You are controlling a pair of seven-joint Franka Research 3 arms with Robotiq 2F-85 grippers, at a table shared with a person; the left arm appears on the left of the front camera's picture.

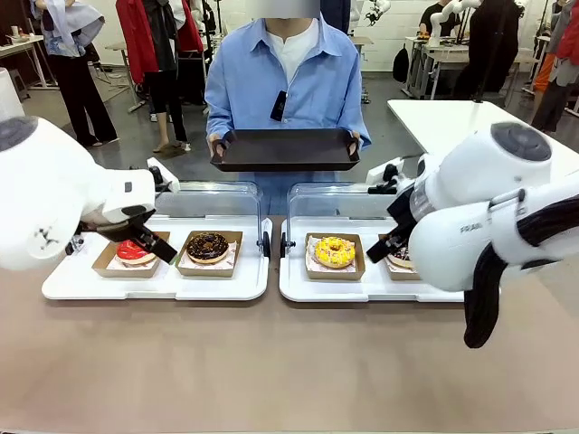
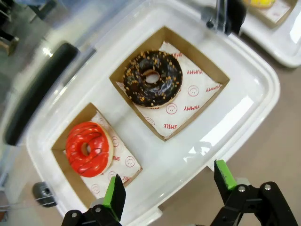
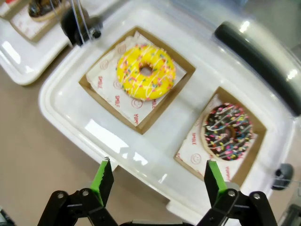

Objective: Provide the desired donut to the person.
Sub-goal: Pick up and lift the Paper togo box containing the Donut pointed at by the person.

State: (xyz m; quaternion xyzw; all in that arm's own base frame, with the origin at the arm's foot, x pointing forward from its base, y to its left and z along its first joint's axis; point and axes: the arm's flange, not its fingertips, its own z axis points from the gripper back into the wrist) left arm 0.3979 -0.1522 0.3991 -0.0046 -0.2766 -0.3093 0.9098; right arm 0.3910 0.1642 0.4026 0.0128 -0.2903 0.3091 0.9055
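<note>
The person stands at the far side holding an empty black tray in both hands. On the left white tray sit a red-iced donut and a chocolate donut with nut bits, each in a brown paper box. The right white tray carries a yellow sprinkled donut and a chocolate sprinkled donut, which my right arm partly hides in the front view. My left gripper hovers open above the left tray's near edge. Over the right tray, my right gripper is open and empty.
Both trays have clear hinged lids standing open at their far side, with dark handles. Bare brown tabletop lies in front of the trays. Bystanders and other tables are far behind.
</note>
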